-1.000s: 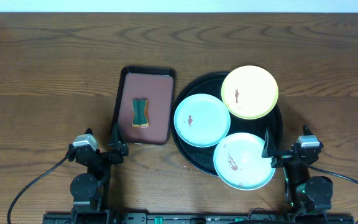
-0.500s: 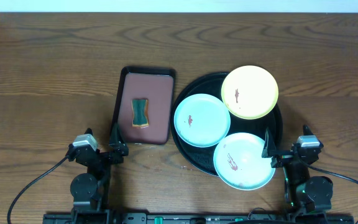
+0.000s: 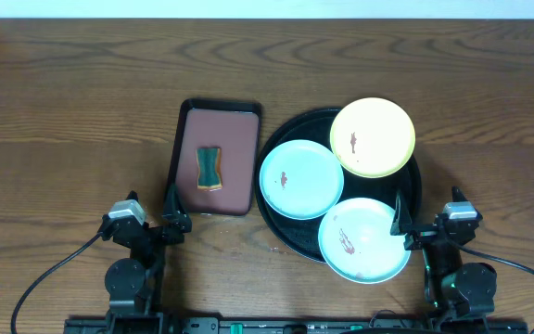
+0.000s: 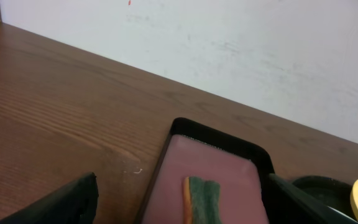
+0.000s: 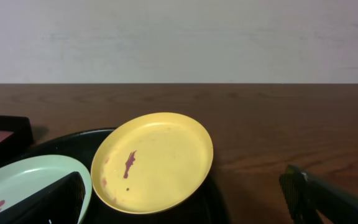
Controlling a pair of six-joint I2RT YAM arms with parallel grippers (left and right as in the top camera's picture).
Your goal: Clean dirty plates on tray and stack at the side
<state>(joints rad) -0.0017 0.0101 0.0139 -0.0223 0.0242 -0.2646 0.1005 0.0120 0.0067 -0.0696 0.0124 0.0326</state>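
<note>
"Where were the plates?"

"All three sat on the black tray (image 3: 292,128). The yellow plate (image 3: 372,137) lay at the far side, and its edge seemed to overlap the mint plate (image 3: 301,179) on the tray's left. The second mint plate (image 3: 364,239) lay nearest the robot and hung over the tray's near rim. Each carried a red-brown smear."

"And the side of the tabletop (image 3: 82,111)?"

"No plate lay on it."

"What stood beside the black tray?"

"A rectangular reddish-brown tray (image 3: 217,158), just to its left, with a green-and-orange sponge (image 3: 209,167) lying in the middle."

"How were the pincers?"

"The left gripper (image 4: 182,180) was spread wide and held nothing. It was raised near the table's front edge, aimed at the rectangular tray, and in its wrist view the sponge showed between the fingers. The right gripper (image 5: 184,175) was spread too, also with nothing in it. It sat by the near right rim of the black tray, beside the second mint plate, and its wrist view looked across at the yellow plate."
</note>
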